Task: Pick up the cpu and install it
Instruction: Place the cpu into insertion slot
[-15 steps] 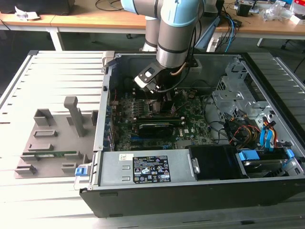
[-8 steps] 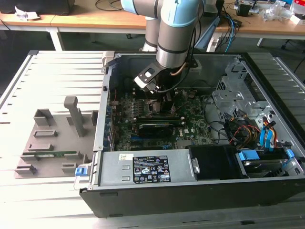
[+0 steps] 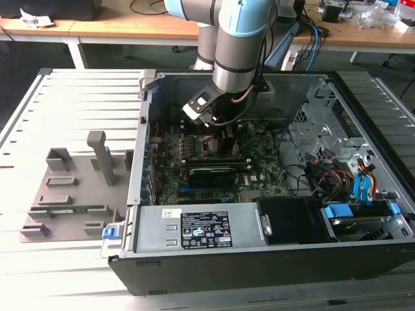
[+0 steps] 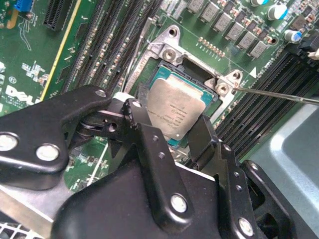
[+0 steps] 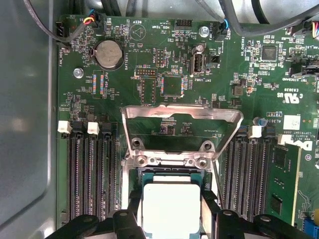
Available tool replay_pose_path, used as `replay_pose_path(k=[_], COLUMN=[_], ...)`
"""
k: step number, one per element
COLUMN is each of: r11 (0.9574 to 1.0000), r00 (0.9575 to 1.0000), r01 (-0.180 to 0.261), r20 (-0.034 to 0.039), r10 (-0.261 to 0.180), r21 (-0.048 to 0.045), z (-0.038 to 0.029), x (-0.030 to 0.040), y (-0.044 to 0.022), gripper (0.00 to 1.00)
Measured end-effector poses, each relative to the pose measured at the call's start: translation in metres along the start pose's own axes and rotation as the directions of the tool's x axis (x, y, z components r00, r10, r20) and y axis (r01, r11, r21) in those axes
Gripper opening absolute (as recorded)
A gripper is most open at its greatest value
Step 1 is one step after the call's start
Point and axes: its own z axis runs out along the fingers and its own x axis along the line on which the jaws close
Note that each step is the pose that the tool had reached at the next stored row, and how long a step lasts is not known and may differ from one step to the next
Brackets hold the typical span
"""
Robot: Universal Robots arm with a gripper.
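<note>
The cpu [image 4: 182, 107] is a small square chip with a pale silver top. It sits level in or just over the metal-framed socket [image 4: 169, 50] on the green motherboard [image 5: 149, 59]. My gripper [image 4: 169, 124] is shut on it, one black finger against each of two opposite edges; both wrist views show this. The first wrist view has the cpu [image 5: 171, 209] between the fingers [image 5: 133, 201], with the socket's load plate [image 5: 182, 112] swung open beyond it. In the exterior view the gripper [image 3: 217, 139] reaches down inside the open computer case [image 3: 259, 259].
Black memory slots [image 5: 89, 174] flank the socket on both sides. A thin retention lever [image 4: 279, 94] sticks out beside it. Drive cage and cables [image 3: 324, 155] fill the case on the exterior view's right. A grey fixture tray [image 3: 71, 194] with a memory stick lies on the exterior view's left.
</note>
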Motion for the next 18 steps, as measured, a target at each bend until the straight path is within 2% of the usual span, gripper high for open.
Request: replay_pose_path(k=[4,6,7,8,9,18], r11=[1.0000,0.9999,0.9999,0.9999,0.9999,0.9999], r00=[1.0000,0.9999,0.9999,0.9997,0.9997,0.9996], r01=[-0.007,-0.013,-0.013,-0.013,-0.013,-0.013], r20=[-0.0010,-0.0040,-0.0101,-0.0195,-0.0229,-0.0239], r10=[0.007,0.013,0.013,0.013,0.013,0.013], r21=[0.0001,0.0002,0.0001,0.0000,-0.0001,-0.0002], z=[-0.0007,-0.0009,-0.0009,-0.0009,-0.0008,-0.0018], x=[-0.0001,-0.0003,-0.0003,-0.0008,-0.0014,-0.0028], y=[-0.0001,-0.0001,0.0000,0.0002,0.0003,0.0002], gripper=[0.55,0.55,0.55,0.55,0.55,0.55])
